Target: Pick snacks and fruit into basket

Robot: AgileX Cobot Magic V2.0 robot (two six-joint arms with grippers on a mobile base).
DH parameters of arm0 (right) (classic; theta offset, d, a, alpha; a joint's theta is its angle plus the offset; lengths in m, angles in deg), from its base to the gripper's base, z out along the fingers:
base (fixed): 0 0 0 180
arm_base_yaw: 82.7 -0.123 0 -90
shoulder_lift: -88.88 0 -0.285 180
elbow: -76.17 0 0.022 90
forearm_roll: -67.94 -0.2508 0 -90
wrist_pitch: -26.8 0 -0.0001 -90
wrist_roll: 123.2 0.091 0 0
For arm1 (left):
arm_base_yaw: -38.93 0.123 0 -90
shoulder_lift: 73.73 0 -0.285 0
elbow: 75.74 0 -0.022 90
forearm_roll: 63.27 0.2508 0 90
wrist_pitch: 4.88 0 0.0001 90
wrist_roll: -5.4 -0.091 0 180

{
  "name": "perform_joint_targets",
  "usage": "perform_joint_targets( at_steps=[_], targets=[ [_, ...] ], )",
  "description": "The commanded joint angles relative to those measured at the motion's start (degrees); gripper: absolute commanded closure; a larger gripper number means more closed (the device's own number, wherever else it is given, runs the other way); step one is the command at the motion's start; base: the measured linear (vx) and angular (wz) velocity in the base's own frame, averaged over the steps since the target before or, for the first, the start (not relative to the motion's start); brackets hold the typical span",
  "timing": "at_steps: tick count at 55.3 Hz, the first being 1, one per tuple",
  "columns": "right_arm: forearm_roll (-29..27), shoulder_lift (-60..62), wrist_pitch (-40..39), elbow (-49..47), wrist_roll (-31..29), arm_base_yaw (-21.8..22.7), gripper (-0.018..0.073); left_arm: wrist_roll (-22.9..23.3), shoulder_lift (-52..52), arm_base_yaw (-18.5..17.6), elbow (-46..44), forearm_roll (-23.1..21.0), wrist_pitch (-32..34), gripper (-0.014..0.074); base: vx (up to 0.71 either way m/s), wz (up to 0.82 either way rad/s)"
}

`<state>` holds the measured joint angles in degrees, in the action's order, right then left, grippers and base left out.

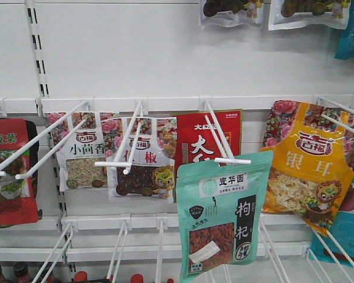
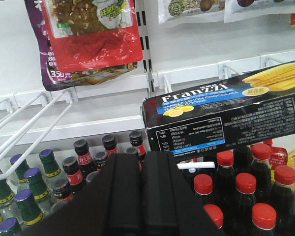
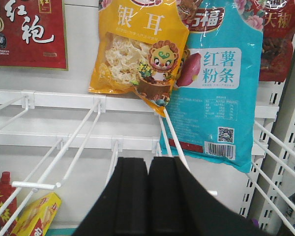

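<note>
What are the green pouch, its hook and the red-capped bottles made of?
The green pouch looks like thin plastic film, printed, with a clear window showing red berries. Its hook seems white-coated metal wire: thin, straight, smooth. The red-capped bottles look like clear glass or hard plastic, I cannot tell which, holding dark liquid; caps look like glossy plastic.

Bright, flat, cool-white light fills all three views and bleaches the white back panel (image 1: 165, 53) almost featureless. Shadows behind the hanging pouches (image 1: 310, 159) are faint and soft. Sheen glints on the red pouch (image 2: 96, 46) and the bottle caps (image 2: 246, 183). The front view is soft and grainy. The left gripper (image 2: 141, 160) and right gripper (image 3: 148, 164) read as near, detail-poor black masses.
</note>
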<state>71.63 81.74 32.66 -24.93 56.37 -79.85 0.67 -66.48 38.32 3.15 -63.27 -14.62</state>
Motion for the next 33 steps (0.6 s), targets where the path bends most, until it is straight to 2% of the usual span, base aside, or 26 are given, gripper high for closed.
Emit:
perform_joint_targets(
  at_steps=[1,33],
  targets=[
    [0.6,0.7,-4.8,0.4,-0.2,0.3,0.0568,0.4,-0.8,0.1,0.2,0.0,4.7,0.0602,0.00,0.00],
    [0.6,0.7,-4.8,0.4,-0.2,0.3,0.0568,0.4,-0.8,0.1,0.2,0.0,4.7,0.0602,0.00,0.00]
  ],
)
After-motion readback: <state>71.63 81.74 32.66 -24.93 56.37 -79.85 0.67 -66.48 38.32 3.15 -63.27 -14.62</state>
